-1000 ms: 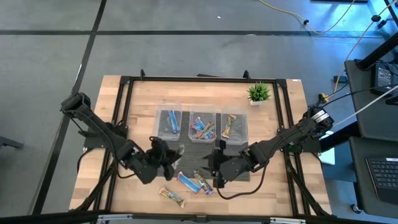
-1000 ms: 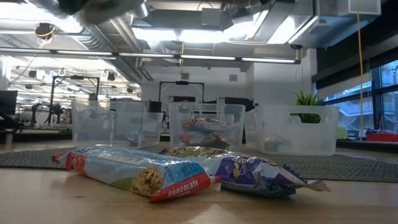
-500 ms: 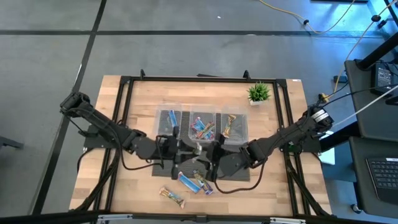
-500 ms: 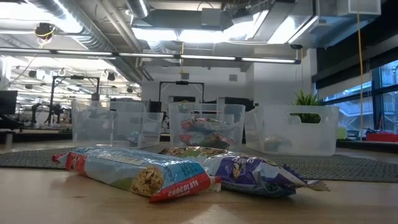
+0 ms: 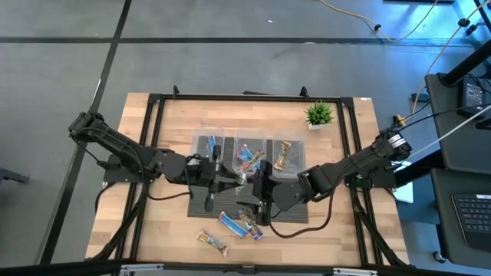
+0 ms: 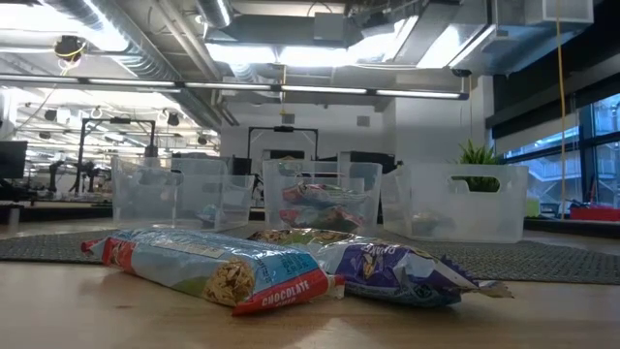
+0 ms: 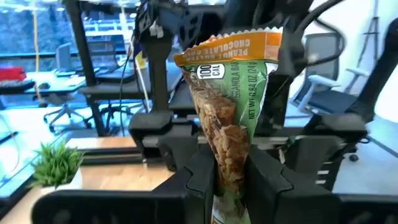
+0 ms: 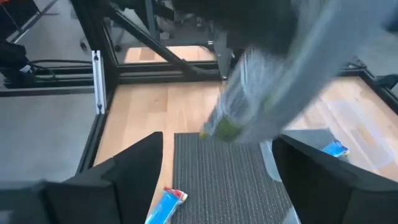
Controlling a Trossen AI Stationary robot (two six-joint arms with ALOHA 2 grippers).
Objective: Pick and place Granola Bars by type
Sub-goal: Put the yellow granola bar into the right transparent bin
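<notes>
Since the earlier frames the left gripper (image 5: 230,182) has risen higher over the dark mat (image 5: 205,201) before the bins, carrying a bar. Clear plastic bins (image 5: 248,156): three in a row, each holding bars. Loose granola bars on the wood: one blue (image 6: 208,267), one purple (image 6: 392,271), one tan-gold (image 5: 212,242). Left gripper closed on a green-and-orange foil granola bar (image 7: 231,93), held upright. Right gripper (image 5: 257,201) spread wide, holding nothing, above the woven mat.
</notes>
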